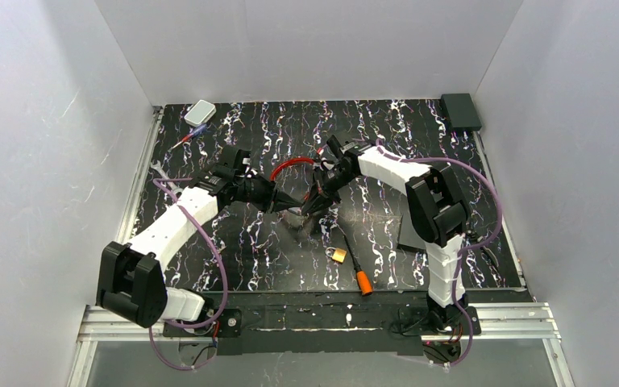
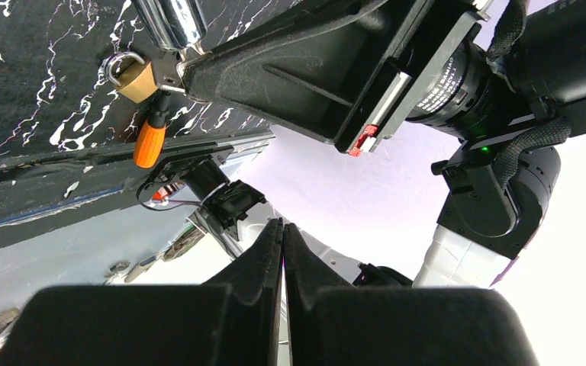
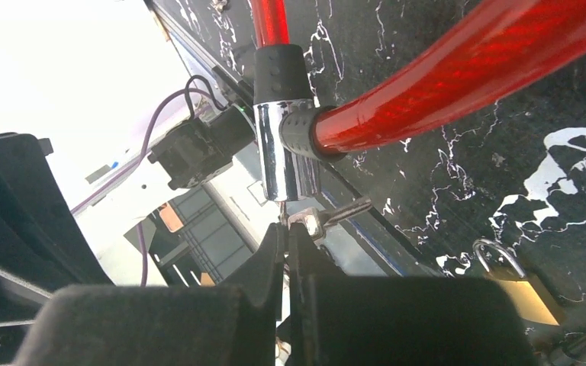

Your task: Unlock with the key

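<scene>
The step in hand looks like the insertion itself: the key [image 3: 306, 223] sits at the lower mouth of the chrome lock barrel [image 3: 284, 156] that joins the two ends of the red cable lock [image 3: 458, 80], its blade pointing up into the barrel. How deep the blade has gone cannot be told. The right pincer [image 3: 286, 231] is clamped on the key, its two dark fingers pressed together around the key's head, with a bit of silvery metal sticking out to the side just past the tips. The left pincer [image 2: 282, 226] has its fingers closed flat against each other with nothing seen between them; in the overhead view it hangs just beside the cable, but whether it steadies the lock cannot be told. The next move would call for opening the left pincer to take hold of the barrel, then a wrist roll to turn the key while the barrel is kept from twisting along. A brass padlock [image 3: 530, 293] and an orange-handled screwdriver [image 2: 149, 142] lie on the table [image 3: 427, 198] nearby, apart from the work.
</scene>
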